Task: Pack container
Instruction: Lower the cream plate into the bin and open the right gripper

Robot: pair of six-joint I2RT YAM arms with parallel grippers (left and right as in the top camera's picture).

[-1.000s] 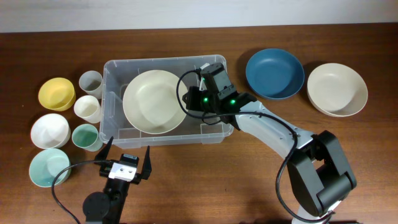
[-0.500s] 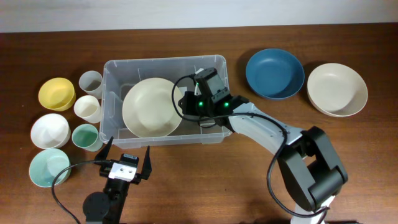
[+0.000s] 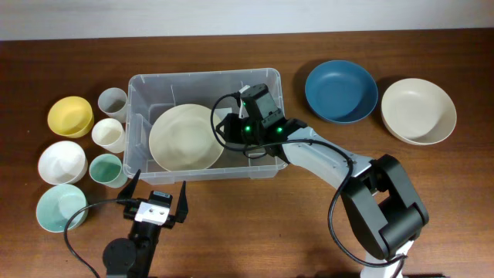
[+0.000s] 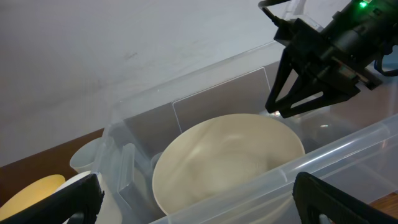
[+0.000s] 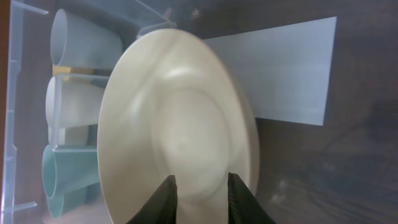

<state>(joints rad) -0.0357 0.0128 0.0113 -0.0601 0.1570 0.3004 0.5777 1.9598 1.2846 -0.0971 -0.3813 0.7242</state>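
From above, the container [image 3: 262,81] sits mid-table with the cream bowl [image 3: 187,137] inside. Against the picture a second before, the bowl lies further toward the container's left wall and near side, and the right gripper [image 3: 226,128] at the bowl's right rim has moved the same way. The left gripper [image 3: 158,194] hangs just outside the container's near wall, spread wide, unmoved.

The left wrist view looks over that near wall [image 4: 348,146]: the bowl [image 4: 227,162] leans inside, the right gripper [image 4: 281,112] at its upper right edge.

In the right wrist view, its fingers [image 5: 168,193] straddle the tilted bowl [image 5: 180,124]; whether they pinch it or stand free, I cannot tell. The white label [image 5: 286,68] lies beyond the bowl.
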